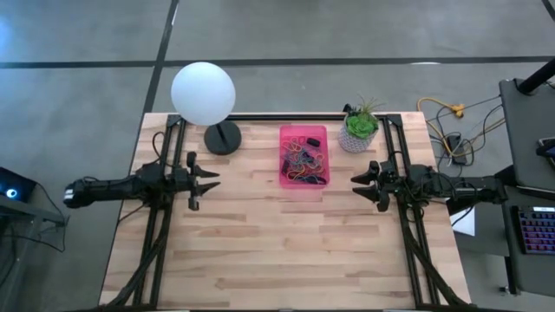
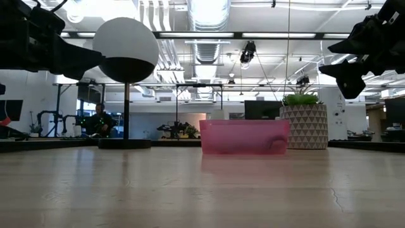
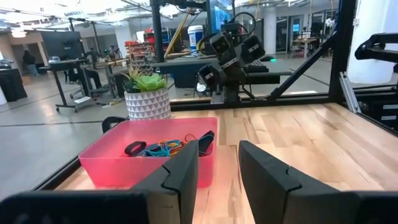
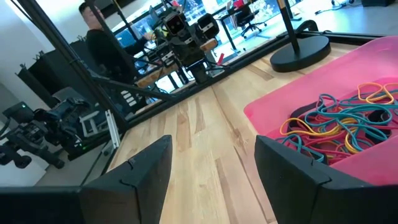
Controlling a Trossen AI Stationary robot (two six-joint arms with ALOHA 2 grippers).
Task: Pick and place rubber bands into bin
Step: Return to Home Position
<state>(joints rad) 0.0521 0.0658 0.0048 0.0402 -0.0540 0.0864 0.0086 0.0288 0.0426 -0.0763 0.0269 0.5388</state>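
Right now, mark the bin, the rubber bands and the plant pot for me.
bin (image 2: pixel 243 137): low view, on its pink front wall.
rubber bands (image 4: pixel 339 124): right wrist view, on the tangle lying inside the bin.
plant pot (image 2: pixel 304 126): low view, on its patterned side wall.

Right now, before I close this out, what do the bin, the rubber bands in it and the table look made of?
The bin looks like smooth moulded plastic, pink, seemingly translucent: its walls glow. The rubber bands seem matte rubber: thin limp loops, tangled. The table is wood, likely butcher-block: joined strips, visible grain, low sheen.
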